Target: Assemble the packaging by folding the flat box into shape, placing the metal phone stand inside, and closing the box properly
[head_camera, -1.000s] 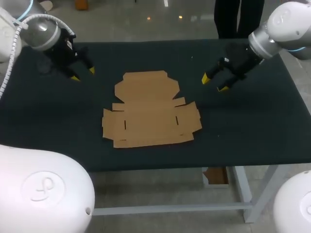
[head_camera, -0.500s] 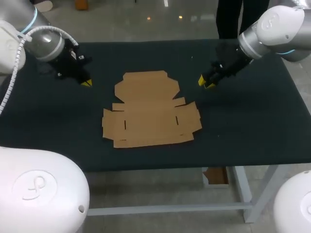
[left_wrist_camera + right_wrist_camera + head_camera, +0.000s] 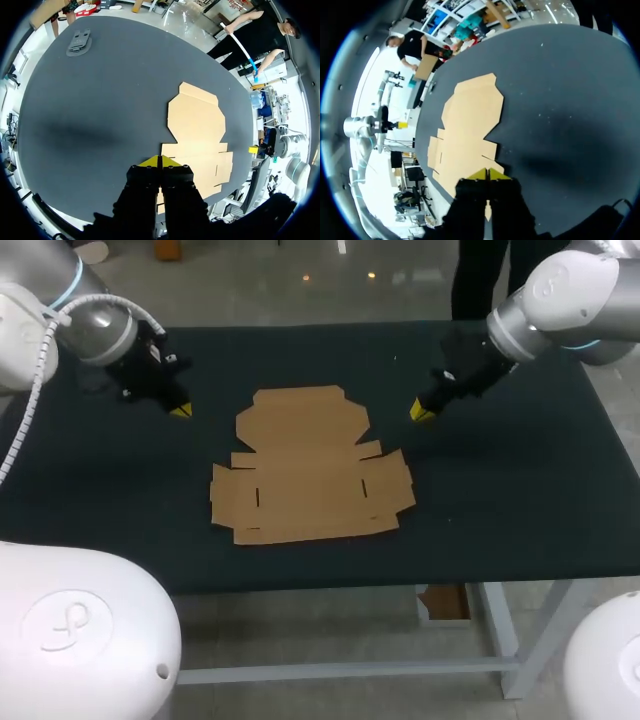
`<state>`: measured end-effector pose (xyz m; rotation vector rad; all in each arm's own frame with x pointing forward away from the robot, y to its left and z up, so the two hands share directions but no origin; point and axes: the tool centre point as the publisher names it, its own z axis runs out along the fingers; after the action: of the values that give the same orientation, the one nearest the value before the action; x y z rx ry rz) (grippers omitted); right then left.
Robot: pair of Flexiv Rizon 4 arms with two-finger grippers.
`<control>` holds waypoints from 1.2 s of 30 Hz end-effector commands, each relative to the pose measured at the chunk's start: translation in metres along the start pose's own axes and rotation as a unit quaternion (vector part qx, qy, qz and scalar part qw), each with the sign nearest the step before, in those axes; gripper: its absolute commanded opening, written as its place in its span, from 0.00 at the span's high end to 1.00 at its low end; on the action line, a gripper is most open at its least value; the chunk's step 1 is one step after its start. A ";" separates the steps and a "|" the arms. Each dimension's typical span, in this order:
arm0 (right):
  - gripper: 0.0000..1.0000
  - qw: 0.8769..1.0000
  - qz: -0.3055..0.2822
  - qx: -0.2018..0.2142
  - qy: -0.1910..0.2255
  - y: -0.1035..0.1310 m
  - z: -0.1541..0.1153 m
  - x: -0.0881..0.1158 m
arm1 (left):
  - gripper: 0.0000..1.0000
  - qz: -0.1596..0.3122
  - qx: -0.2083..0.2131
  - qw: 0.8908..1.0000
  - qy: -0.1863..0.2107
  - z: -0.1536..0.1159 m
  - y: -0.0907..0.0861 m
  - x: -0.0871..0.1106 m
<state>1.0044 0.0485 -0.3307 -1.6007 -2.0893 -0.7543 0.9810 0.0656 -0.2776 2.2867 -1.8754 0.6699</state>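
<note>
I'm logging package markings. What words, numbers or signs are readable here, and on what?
None readable.
The flat brown cardboard box is plain, no print showing.
The grey metal phone stand is too small to show any marking.
The dark table cover bears no text.

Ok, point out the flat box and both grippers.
flat box (image 3: 306,480), head view, centre panel.
left gripper (image 3: 180,411), head view, yellow tips.
right gripper (image 3: 421,412), head view, yellow tips.

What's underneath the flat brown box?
The flat box lies on the dark table. Anything beneath the cardboard is covered, so I cannot tell.
</note>
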 end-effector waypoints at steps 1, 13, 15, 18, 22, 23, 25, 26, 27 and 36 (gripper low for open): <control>1.00 1.000 -0.011 -0.002 0.008 0.004 0.011 -0.009 | 1.00 0.026 -0.001 1.000 0.018 0.018 0.000 0.000; 1.00 0.999 -0.041 -0.021 0.002 0.008 0.041 -0.014 | 1.00 0.097 -0.009 0.993 0.065 0.057 0.008 -0.007; 1.00 0.999 -0.041 -0.019 0.001 0.009 0.046 -0.016 | 1.00 0.101 -0.019 0.992 0.070 0.063 0.008 -0.007; 1.00 0.999 -0.038 -0.014 0.000 0.010 0.051 -0.016 | 1.00 0.110 -0.025 0.991 0.070 0.068 0.010 -0.006; 1.00 0.999 -0.042 -0.018 0.002 0.008 0.056 -0.018 | 1.00 0.124 -0.024 0.989 0.077 0.073 0.013 -0.006; 1.00 0.999 -0.043 -0.018 0.003 0.007 0.059 -0.018 | 1.00 0.128 -0.023 0.988 0.079 0.075 0.014 -0.006; 1.00 0.999 -0.042 -0.016 0.005 0.007 0.063 -0.019 | 1.00 0.130 -0.020 0.988 0.081 0.080 0.015 -0.006; 1.00 0.999 -0.042 -0.016 0.006 0.007 0.065 -0.019 | 1.00 0.129 -0.020 0.988 0.080 0.082 0.015 -0.006; 1.00 0.999 -0.041 -0.016 0.008 0.007 0.067 -0.019 | 1.00 0.129 -0.020 0.988 0.080 0.084 0.016 -0.006; 1.00 0.999 -0.047 -0.017 0.015 0.006 0.080 -0.017 | 1.00 0.128 -0.019 0.988 0.083 0.098 0.022 -0.008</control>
<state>1.0124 0.0845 -0.3971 -1.5164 -2.1566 -0.8413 0.9840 0.0347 -0.3674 1.9188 -2.1002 0.8153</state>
